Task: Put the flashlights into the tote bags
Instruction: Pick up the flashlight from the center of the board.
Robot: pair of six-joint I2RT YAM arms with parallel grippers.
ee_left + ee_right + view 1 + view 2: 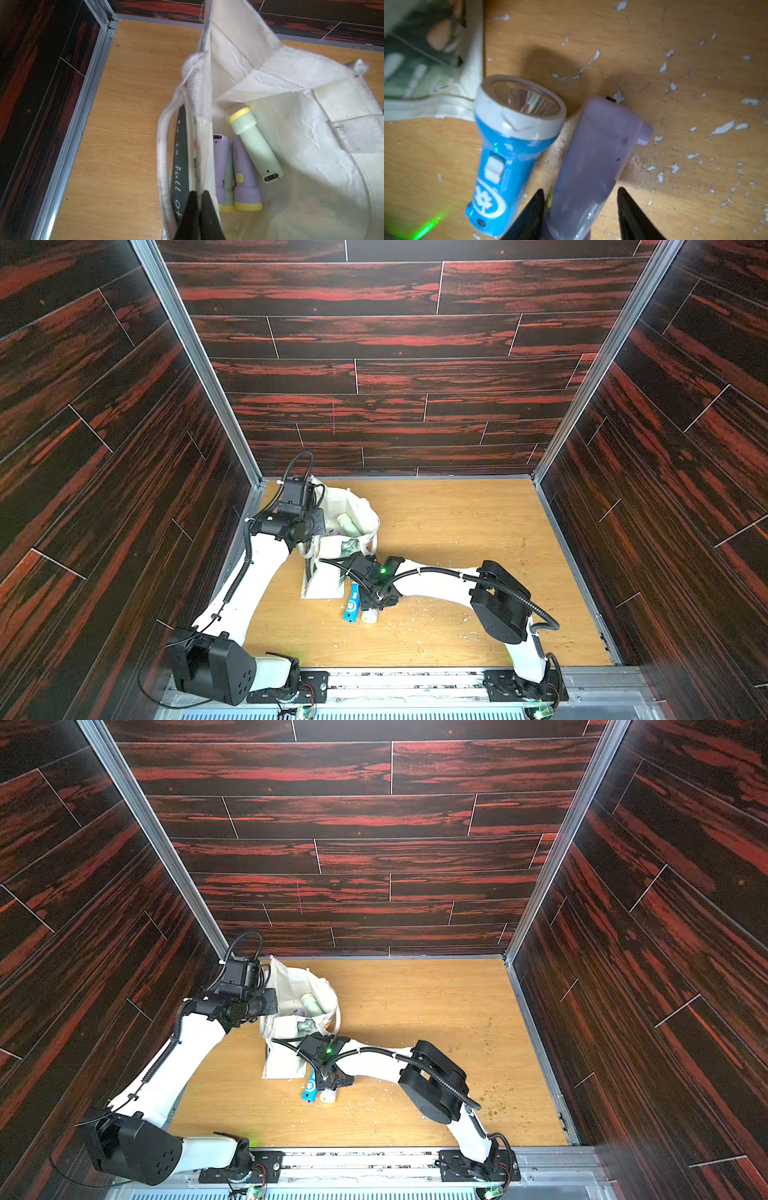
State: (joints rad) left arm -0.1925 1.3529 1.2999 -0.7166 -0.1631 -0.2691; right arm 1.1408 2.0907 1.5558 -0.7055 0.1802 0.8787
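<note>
The cream tote bag (357,510) (291,977) stands open near the back left corner. My left gripper (198,193) is shut on its near wall (205,124), beside the dark lettered panel (180,166). Inside lie two pale green flashlights (255,145) and two lilac flashlights (244,174) with yellow heads. On the floor in front of the bag, a blue flashlight (352,603) (508,155) lies beside a lilac flashlight (598,155) (327,1096). My right gripper (580,193) is open and straddles the lilac one; one finger touches it, the other stands apart.
White paint flecks (724,127) litter the wooden floor (457,531). Dark wood-print walls enclose three sides, with an aluminium rail (79,116) at the floor's left edge close to the bag. The blue flashlight's head almost touches the bag's bottom corner (452,106).
</note>
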